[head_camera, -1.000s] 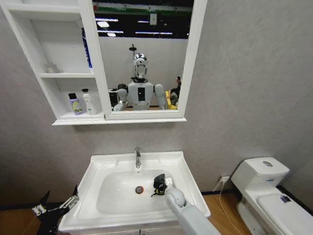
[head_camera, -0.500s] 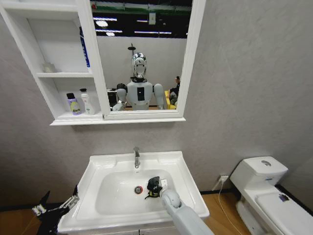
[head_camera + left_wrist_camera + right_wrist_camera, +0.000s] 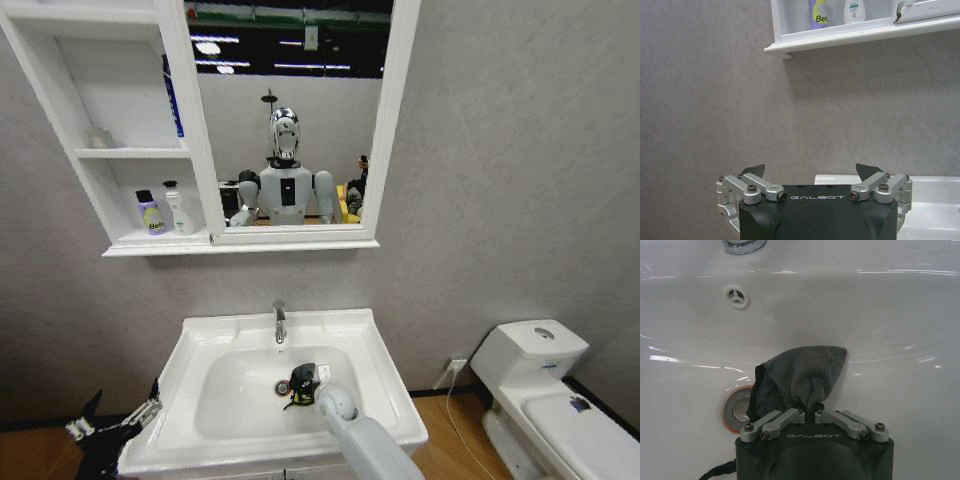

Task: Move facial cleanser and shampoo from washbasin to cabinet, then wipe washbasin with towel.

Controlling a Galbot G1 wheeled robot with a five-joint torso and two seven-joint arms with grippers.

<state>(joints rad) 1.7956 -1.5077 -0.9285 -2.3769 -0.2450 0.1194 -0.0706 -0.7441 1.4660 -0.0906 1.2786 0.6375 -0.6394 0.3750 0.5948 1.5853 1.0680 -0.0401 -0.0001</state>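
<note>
In the bowl of the white washbasin (image 3: 375,385), my right gripper (image 3: 304,389) is shut on the dark grey towel (image 3: 298,378), right beside the drain (image 3: 283,387). The right wrist view shows the towel (image 3: 805,375) bunched between the closed fingers of this gripper (image 3: 810,413) and pressed on the bowl next to the drain (image 3: 736,409). A purple bottle (image 3: 151,214) and a white bottle (image 3: 180,210) stand on the cabinet's (image 3: 150,240) lowest shelf; which is the shampoo and which the facial cleanser I cannot tell. My left gripper (image 3: 100,430) hangs open left of the basin.
The chrome tap (image 3: 280,322) rises at the back of the basin. A mirror (image 3: 290,110) joins the cabinet on its right. A white toilet (image 3: 545,385) stands at the right. The left wrist view shows the two bottles (image 3: 819,10) on the shelf above the grey wall.
My right gripper has slid the towel leftward across the bowl, from right of the drain to just beside it. The left arm has stayed put.
</note>
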